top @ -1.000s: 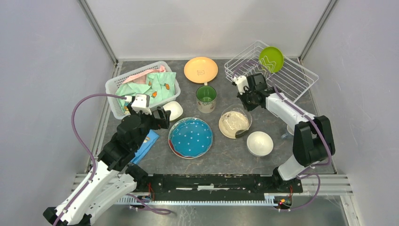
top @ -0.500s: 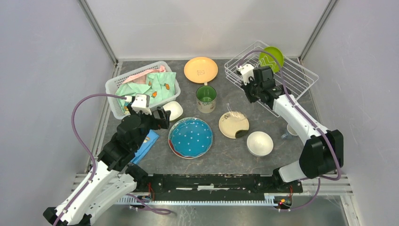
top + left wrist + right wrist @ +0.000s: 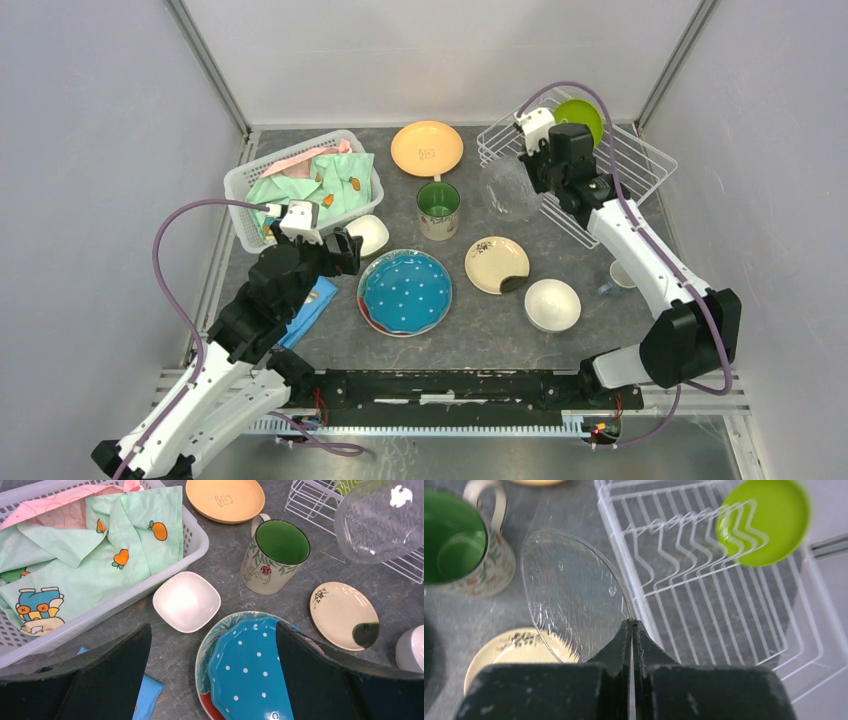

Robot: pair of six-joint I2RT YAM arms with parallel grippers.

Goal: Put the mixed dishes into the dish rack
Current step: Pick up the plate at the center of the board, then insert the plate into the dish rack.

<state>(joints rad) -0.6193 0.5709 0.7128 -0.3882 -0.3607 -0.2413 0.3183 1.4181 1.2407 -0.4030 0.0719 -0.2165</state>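
My right gripper [image 3: 536, 186] [image 3: 631, 626] is shut on the rim of a clear glass plate [image 3: 510, 189] [image 3: 569, 587], held in the air at the left edge of the white wire dish rack [image 3: 625, 165] [image 3: 704, 595]. A lime-green plate [image 3: 577, 122] [image 3: 769, 520] stands in the rack. My left gripper [image 3: 338, 250] [image 3: 212, 630] is open and empty above the blue white-dotted plate [image 3: 405, 291] [image 3: 250, 670], which lies on a plate with a patterned grey-green rim. On the table are an orange plate [image 3: 427, 148], a mug green inside [image 3: 438, 210], a cream plate [image 3: 497, 265], and white bowls [image 3: 552, 305] [image 3: 368, 235].
A white plastic basket of clothes [image 3: 300, 185] stands at the left. A folded blue cloth [image 3: 310, 305] lies under my left arm. A small cup [image 3: 620, 275] sits by the right arm. Walls and frame posts close in the back and sides.
My right gripper has lifted the clear plate off the cream plate and carried it up and back to the rack's left edge. The left arm has not moved.
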